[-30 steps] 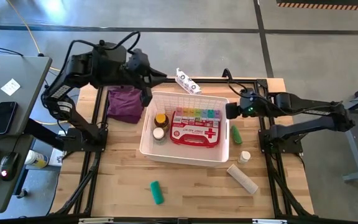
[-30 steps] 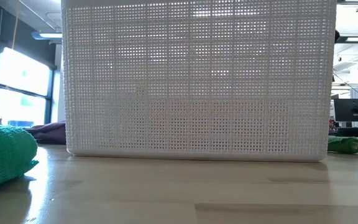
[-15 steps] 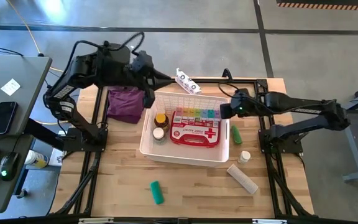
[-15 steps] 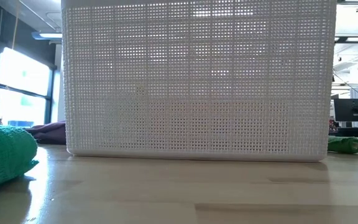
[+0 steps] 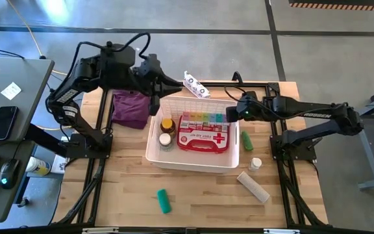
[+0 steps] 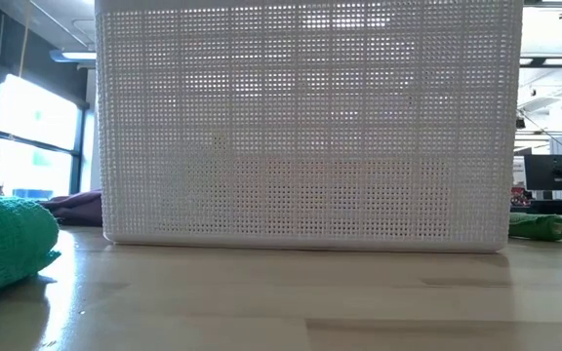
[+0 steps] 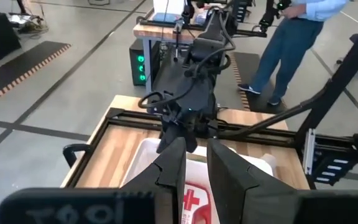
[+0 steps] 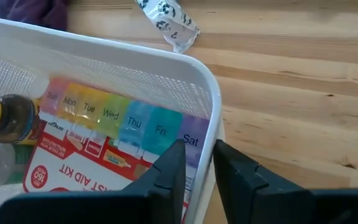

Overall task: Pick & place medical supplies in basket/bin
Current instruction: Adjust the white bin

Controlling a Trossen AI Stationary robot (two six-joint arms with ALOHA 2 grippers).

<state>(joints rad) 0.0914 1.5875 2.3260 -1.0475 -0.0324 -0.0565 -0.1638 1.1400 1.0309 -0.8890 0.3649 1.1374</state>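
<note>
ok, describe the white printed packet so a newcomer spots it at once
Start at the white basket mid-table and go past its far rim. The white printed packet lies on the table's far edge, outside the basket, between the two arms. It alone is white with dark print; the purple cloth beside the basket is plain.

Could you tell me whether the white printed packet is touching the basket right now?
Apart. The high view shows bare table between the white printed packet and the basket's far rim.

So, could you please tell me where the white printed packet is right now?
In the high view the white printed packet lies on the table's far edge, just outside the white basket, with the purple cloth to its left.
</note>
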